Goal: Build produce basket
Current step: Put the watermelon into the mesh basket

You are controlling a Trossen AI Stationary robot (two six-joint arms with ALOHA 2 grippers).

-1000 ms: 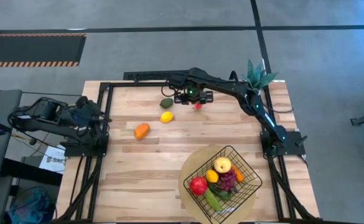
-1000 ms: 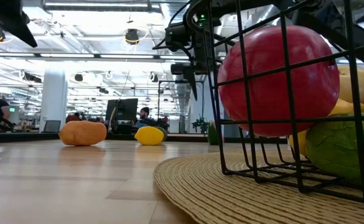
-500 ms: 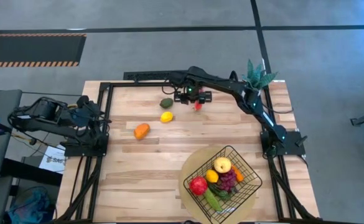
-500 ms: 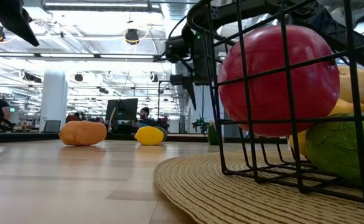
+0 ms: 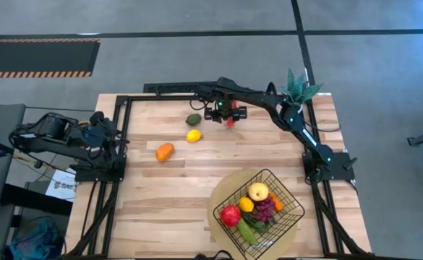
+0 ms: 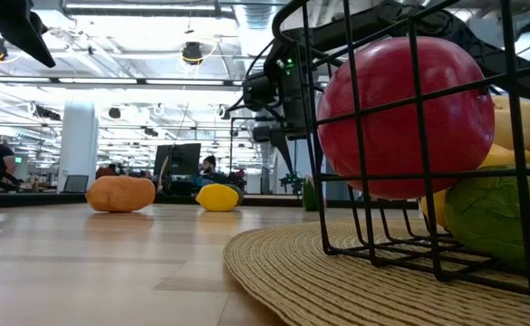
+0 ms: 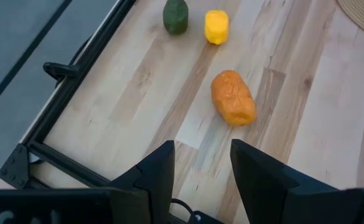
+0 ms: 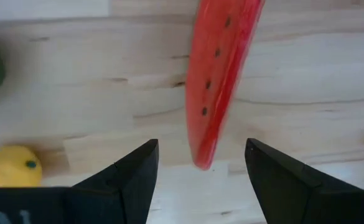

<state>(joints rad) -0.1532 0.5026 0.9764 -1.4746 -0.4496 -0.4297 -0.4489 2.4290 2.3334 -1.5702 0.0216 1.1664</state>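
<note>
**A:** Basket (image 5: 258, 209) first, since it is the largest: black wire mesh, stiff and light, standing on the round mat (image 5: 222, 235) at the near right of the worktop (image 5: 153, 202). It already holds a red apple (image 5: 231, 214), a pear (image 5: 258, 191) and purple grapes (image 5: 265, 209), among other pieces.

**B:** And the produce outside?

**A:** An orange piece (image 5: 165, 152), a lemon (image 5: 193, 135) and a green avocado (image 5: 193, 119) lie apart in the far left-middle. The watermelon slice (image 8: 222, 74) lies at the far middle. I judge it light, hard and smooth, so a little slippery. It is thin, so the best hold is across its two flat faces.

**B:** The end effectors?

**A:** The right end effector (image 8: 200, 165) hangs directly over the slice, fingers spread wide on either side of its tip, holding nothing. The left end effector (image 7: 200, 162) waits at the left edge, partly spread and empty.
</note>
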